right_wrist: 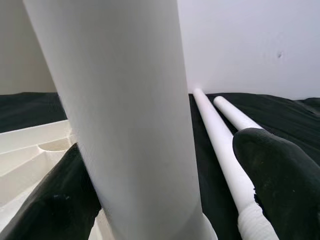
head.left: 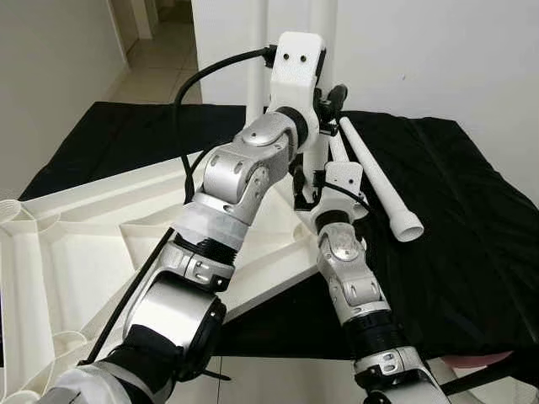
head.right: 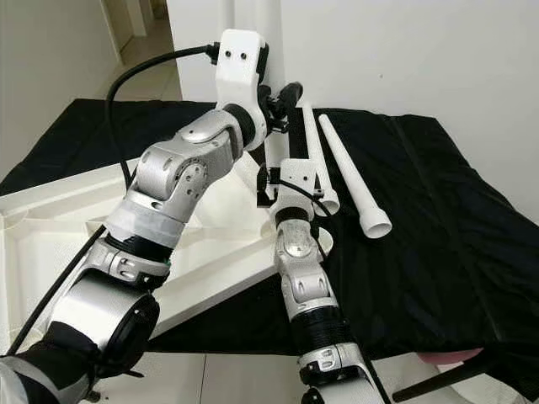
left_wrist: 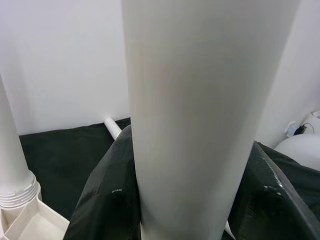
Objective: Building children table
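The upturned white tabletop (head.right: 50, 244) lies on a black cloth (head.right: 446, 227), ribs facing up. At its right-hand corner an upright white leg (head.right: 276, 160) stands in its socket. The left pincer (head.right: 282, 101) grips this leg high up, its black fingers (left_wrist: 107, 200) pressed against both sides. The right pincer (head.right: 282, 189) stands open around the same leg lower down, near the socket, one finger (right_wrist: 282, 175) on either side. Just beside them two loose legs (head.right: 349, 172) lie side by side on the cloth, running toward the white wall (head.right: 404, 50). Another mounted leg (left_wrist: 12, 165) rises from a neighbouring corner.
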